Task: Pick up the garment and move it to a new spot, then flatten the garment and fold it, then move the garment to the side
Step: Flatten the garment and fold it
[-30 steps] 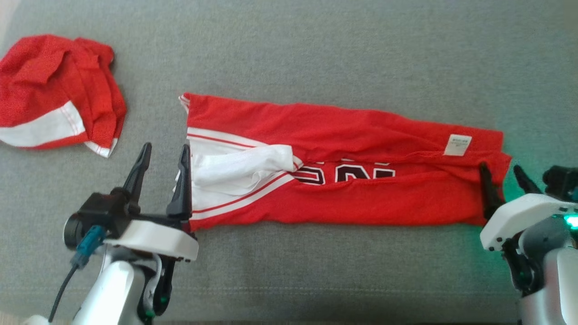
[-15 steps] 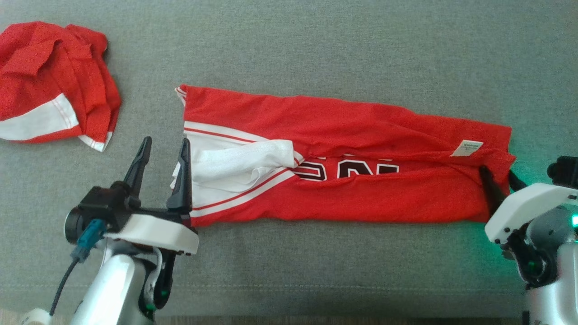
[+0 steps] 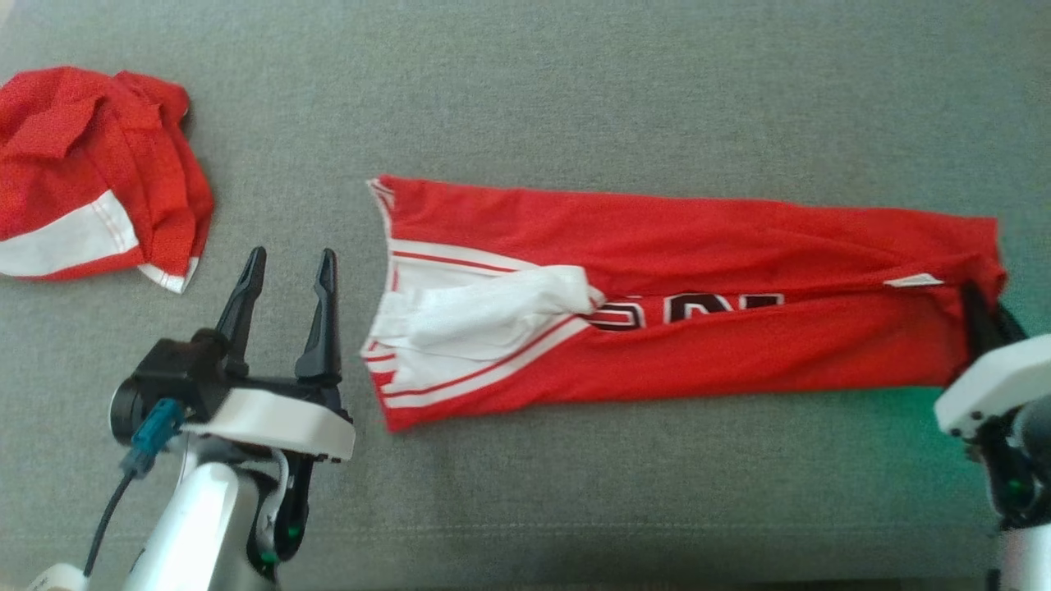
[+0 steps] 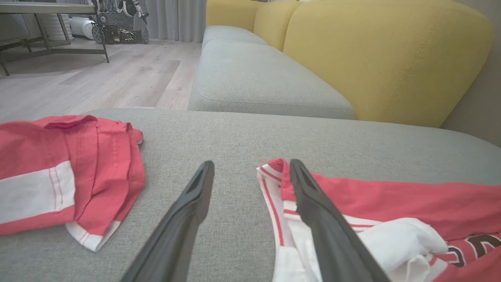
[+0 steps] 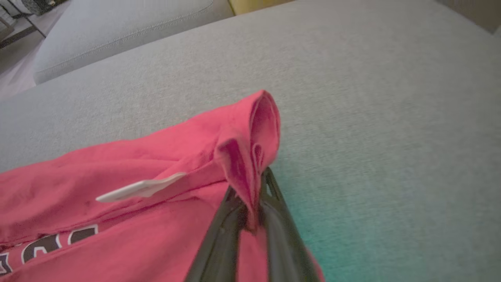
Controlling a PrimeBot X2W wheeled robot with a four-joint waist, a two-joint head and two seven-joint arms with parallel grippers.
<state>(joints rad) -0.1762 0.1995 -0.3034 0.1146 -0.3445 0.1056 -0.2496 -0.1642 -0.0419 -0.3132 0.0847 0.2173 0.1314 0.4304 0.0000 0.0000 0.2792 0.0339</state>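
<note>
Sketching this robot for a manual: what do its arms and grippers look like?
The left gripper and right gripper each have two long, tapered dark fingers above a white shell. The left's black base carries a blue connector with a dark cable; its forearm is silver-grey. Both arms show green lights.

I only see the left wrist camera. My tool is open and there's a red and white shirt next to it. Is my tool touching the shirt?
Observer: No. In the head view the left tool sits beside the folded red jersey with white stripes, with grey sofa cushion showing between them.
Operator: What's the other tool doing?
Observer: The right tool is shut on the jersey's far end, pinching a bunched red fold.
Operator: Is anything else there?
Observer: A small white label sticks out near that fold.
</note>
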